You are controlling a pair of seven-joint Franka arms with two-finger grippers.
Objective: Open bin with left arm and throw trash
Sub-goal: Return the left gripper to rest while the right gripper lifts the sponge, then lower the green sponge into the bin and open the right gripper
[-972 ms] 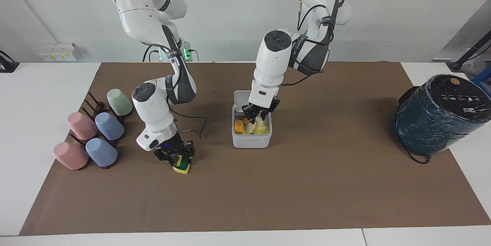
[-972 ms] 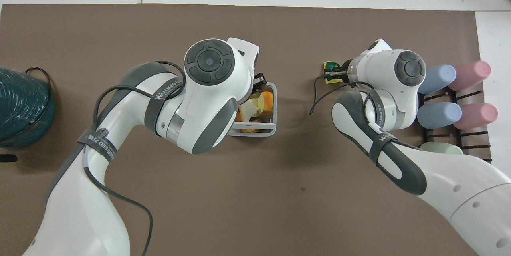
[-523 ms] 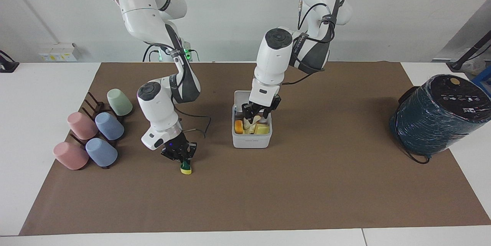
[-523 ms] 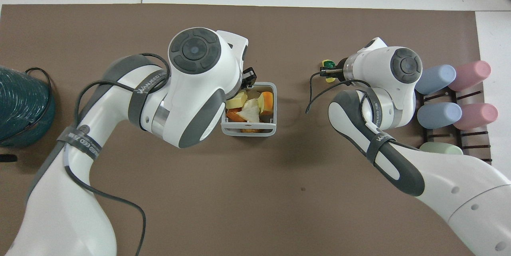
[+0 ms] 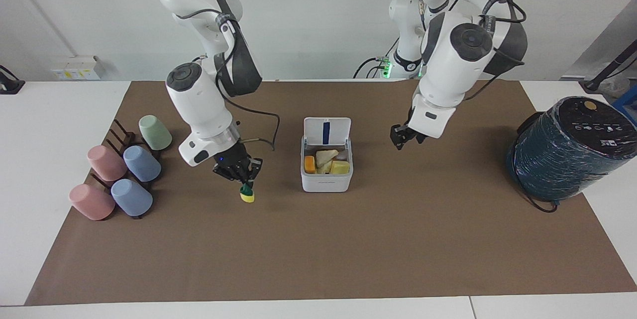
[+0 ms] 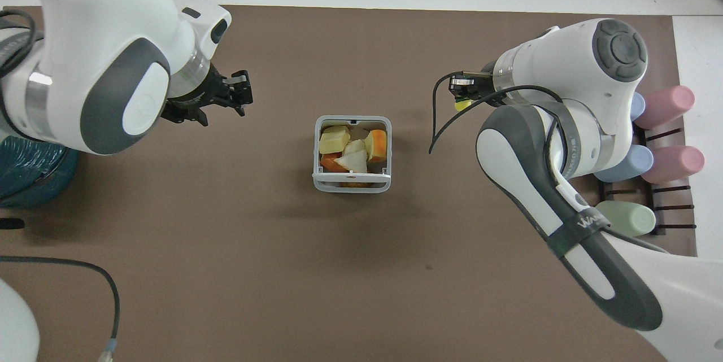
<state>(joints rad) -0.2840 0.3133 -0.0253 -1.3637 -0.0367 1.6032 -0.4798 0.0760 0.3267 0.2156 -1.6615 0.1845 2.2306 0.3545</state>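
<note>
**Right pincer holds a sponge scrap in the air; bin stands open**

Your right gripper (image 5: 245,183) is clamped on a yellow-and-green sponge piece (image 5: 246,194), which hangs from its fingertips above the brown mat (image 5: 318,259), clear of the surface. Just toward the left arm's end of the table from that gripper you have the bin (image 5: 326,182), a small white box with its lid (image 5: 326,131) tipped up on the side nearer the robots, a blue stripe showing on the inside. In the bin you can see scraps already lying: a yellow sponge chunk (image 6: 333,140), an orange piece (image 6: 378,145) and a cream-white triangular piece (image 6: 353,160).

On the gripper's other flank, toward the right arm's end, sits a dark rack with pastel cups (image 5: 142,163) lying on it in pink, blue and green.

Your left gripper (image 5: 404,138) waits raised over bare mat, off to the bin's side and touching nothing; its fingers are set part open. Past it, at the left arm's end of the table, stands a big dark teal wrapped cylinder (image 5: 567,152).
</note>
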